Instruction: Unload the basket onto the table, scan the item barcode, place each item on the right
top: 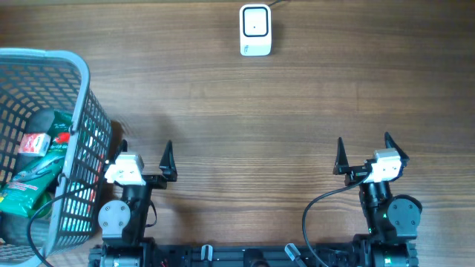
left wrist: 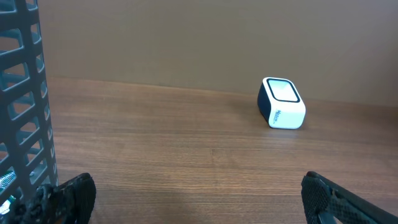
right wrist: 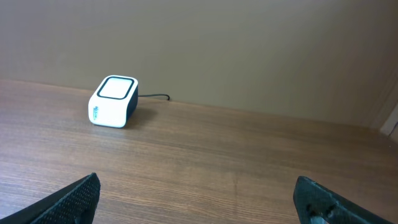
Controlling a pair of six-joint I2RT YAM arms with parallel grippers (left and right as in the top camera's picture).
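Packets wait in a basket at the left; both tools stand wide and hold nothing.
The single basket (top: 46, 54) is grey plastic mesh with a rounded rim. Inside it lie at least two soft, crinkled packets: a red-and-white packet (top: 33, 142) and a green packet (top: 26, 185), both just left of the left tool (top: 145, 152) and well apart from the right tool (top: 364, 144). One scanner (top: 255, 30), a small white rounded box with a dark-framed window on top, stands at the far middle of the wood-grain bench (top: 237, 111), well apart from both black-fingered tools. A thin dark cable (right wrist: 155, 96) trails behind it.
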